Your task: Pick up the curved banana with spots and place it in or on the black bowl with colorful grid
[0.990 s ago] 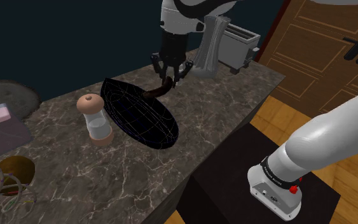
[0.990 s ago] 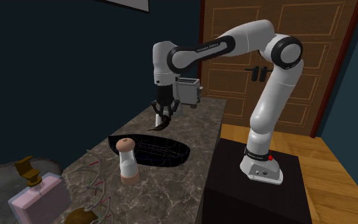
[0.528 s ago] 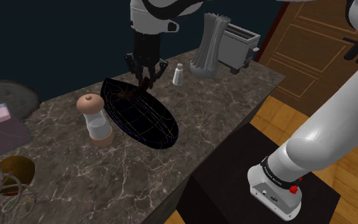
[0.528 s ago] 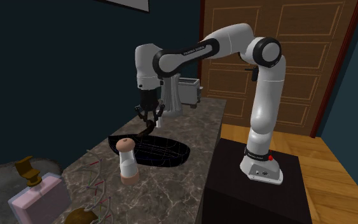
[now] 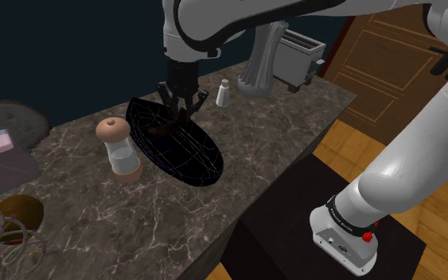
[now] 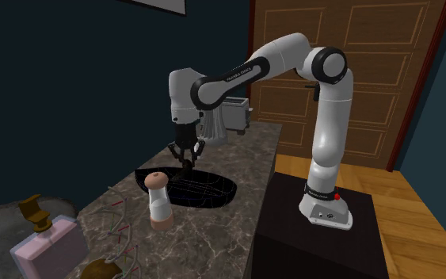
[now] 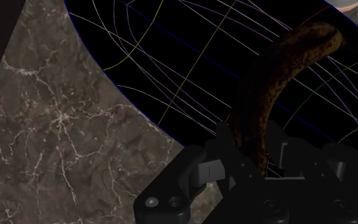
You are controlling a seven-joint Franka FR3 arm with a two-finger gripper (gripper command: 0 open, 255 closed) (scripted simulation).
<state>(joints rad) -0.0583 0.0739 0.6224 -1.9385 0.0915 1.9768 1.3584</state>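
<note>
Shoulder beside stand (image 5: 290, 227); second oblique; wrist close over bowl (image 7: 171, 51).

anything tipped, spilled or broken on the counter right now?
Nothing stands out. The grinder and small white shaker stand upright. The black bowl sits flat on the counter, and nothing is spilled. The banana is very brown and spotted, clasped in the tool over the bowl.
</note>
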